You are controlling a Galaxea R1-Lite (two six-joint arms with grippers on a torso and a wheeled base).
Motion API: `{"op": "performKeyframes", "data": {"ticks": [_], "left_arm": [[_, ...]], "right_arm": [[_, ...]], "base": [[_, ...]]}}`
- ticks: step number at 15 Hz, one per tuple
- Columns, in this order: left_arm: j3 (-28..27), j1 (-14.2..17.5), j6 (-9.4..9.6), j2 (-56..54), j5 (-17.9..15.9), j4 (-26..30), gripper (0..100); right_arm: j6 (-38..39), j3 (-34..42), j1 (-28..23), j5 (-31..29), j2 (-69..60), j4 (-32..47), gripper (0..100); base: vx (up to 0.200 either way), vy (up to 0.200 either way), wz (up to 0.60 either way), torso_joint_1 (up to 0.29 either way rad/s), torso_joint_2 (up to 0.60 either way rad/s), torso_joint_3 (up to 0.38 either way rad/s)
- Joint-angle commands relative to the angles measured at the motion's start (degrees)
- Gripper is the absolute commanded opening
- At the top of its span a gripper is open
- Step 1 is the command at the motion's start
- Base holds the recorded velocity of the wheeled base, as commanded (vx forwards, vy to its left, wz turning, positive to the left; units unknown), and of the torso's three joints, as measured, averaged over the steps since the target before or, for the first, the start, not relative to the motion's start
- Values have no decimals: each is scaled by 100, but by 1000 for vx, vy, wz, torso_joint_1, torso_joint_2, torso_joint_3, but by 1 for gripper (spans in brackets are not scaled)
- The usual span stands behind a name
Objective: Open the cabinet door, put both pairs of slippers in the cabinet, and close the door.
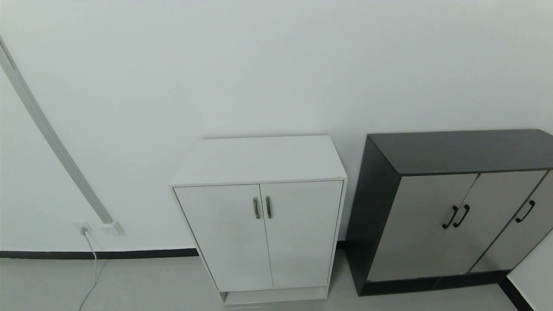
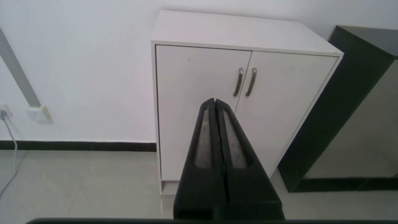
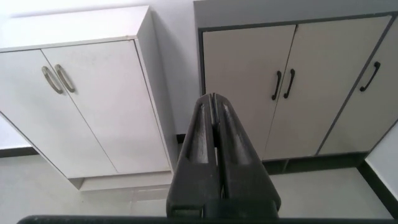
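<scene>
Now, you see a wall socket (image 1: pixel 82 227) at lower left of the head view, the white cabinet (image 1: pixel 224 233) at centre with both doors shut, and a dark cabinet (image 1: pixel 423 224) at right. Your left gripper (image 2: pixel 215 102) and right gripper (image 3: pixel 214 98) each have fingers pressed together.

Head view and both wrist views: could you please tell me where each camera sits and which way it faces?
Head view: on the robot's head, looking forward and down at the white cabinet and black cabinet.
Left wrist view: on the left wrist, facing the white cabinet's closed doors past the shut left claw.
Right wrist view: on the right wrist, facing both cabinets past the shut right claw.
Shared: all three show the white cabinet's handles.
</scene>
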Motion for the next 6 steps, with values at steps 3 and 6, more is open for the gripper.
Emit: {"op": "performKeyframes", "data": {"ticks": [3, 6], "left_arm": [[-2, 2, -1, -5, 2, 0, 0], [-2, 2, -1, 4, 2, 0, 0]], "right_arm": [[46, 2, 4, -216, -11, -23, 0], [81, 2, 4, -234, -11, -23, 0]], "base": [[0, 0, 0, 0, 0, 0], [0, 0, 0, 0, 0, 0]]}}
